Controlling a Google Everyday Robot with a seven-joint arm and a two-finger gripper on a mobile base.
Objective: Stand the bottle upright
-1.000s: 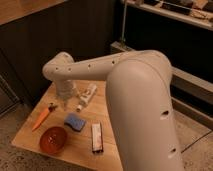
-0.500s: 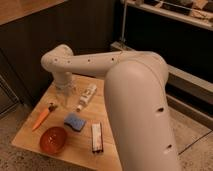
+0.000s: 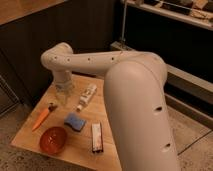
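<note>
The bottle (image 3: 86,96) is a small slender white one lying on its side near the middle back of the wooden table (image 3: 112,161). Its narrower cap end points toward the front left. My gripper (image 3: 62,95) hangs down from the white arm (image 3: 95,59) just left of the bottle, a short gap away and not touching it. The gripper sits well above the tabletop, between the bottle and the carrot.
An orange carrot (image 3: 41,118) lies at the table's left edge. A blue sponge (image 3: 75,121), a red bowl (image 3: 53,139) and a flat black-and-white bar (image 3: 96,136) sit toward the front. Dark cabinets stand behind, and a shelf (image 3: 170,15) is at the right.
The arm's elbow joint has risen and the gripper has shifted a little left, away from the bottle. The bottle has stayed lying in place.
</note>
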